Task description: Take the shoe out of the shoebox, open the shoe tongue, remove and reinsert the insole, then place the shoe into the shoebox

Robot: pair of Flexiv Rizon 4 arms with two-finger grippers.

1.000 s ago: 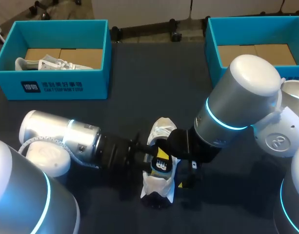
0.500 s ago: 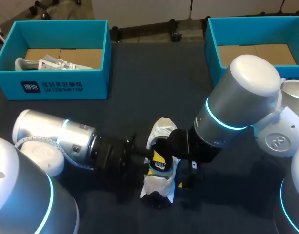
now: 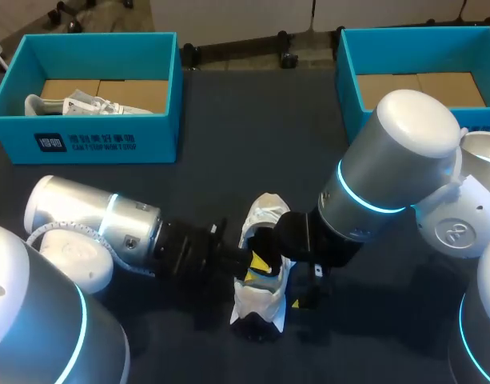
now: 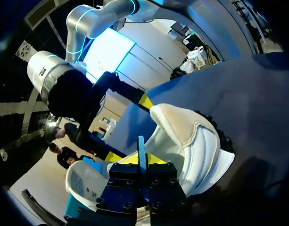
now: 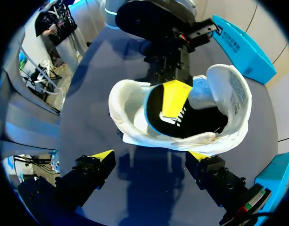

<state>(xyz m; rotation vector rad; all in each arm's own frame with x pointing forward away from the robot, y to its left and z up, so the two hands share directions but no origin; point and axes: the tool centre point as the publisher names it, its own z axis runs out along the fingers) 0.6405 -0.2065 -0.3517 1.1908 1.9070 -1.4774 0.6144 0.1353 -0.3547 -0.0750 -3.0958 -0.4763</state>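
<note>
While the left gripper (image 4: 140, 159) is clamped on the black foam insole (image 5: 159, 115) inside the white sneaker (image 3: 256, 302) on the dark table (image 3: 229, 120), the right gripper (image 5: 148, 157) hangs wide open just beside it. Unbraced, the sneaker could drag along with the insole.

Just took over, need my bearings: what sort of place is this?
Probably a robot lab bench: dark table, teal left shoebox and right shoebox, white shoe between left arm and right arm.

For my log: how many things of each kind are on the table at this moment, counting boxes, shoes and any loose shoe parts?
shoeboxes: 2, left shoebox, right shoebox
shoes: 2, boxed shoe in the left shoebox, table shoe
insoles: 1, insole inside the table shoe
total: 5
</note>
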